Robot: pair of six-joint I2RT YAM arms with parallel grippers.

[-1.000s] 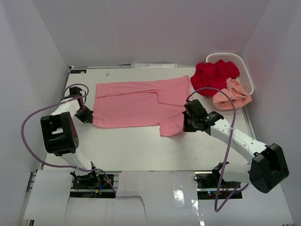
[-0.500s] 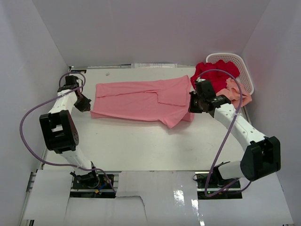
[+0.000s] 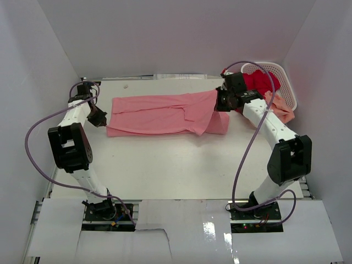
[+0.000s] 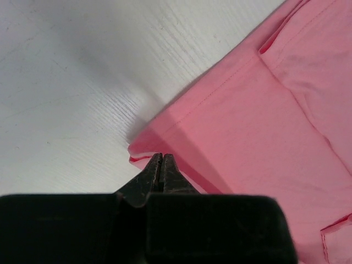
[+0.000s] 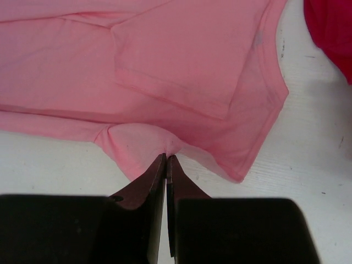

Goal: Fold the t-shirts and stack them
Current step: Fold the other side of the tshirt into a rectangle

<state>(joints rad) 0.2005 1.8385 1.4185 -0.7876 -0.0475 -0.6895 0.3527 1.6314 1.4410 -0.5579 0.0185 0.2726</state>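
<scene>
The medium pink t-shirt (image 3: 159, 114) lies across the middle of the table, its near half doubled over toward the back into a long band. My left gripper (image 3: 102, 121) is shut on the shirt's left hem corner (image 4: 144, 154). My right gripper (image 3: 219, 104) is shut on a pinch of the same pink t-shirt (image 5: 181, 60) at its right end, holding the cloth a little off the table. The deep red t-shirt (image 3: 254, 83) is bunched in and over the basket. The pale peach t-shirt (image 3: 281, 108) hangs at the basket's near side.
A white perforated basket (image 3: 284, 78) stands at the far right corner, close behind my right arm. White walls close in the table on three sides. Purple cables loop off both arms. The deep red t-shirt (image 5: 333, 27) shows at the right wrist view's upper right.
Both grippers moved away from me toward the back of the table with the pink shirt's near edge, folding it over itself into a narrower band. The right arm has stretched far out.
</scene>
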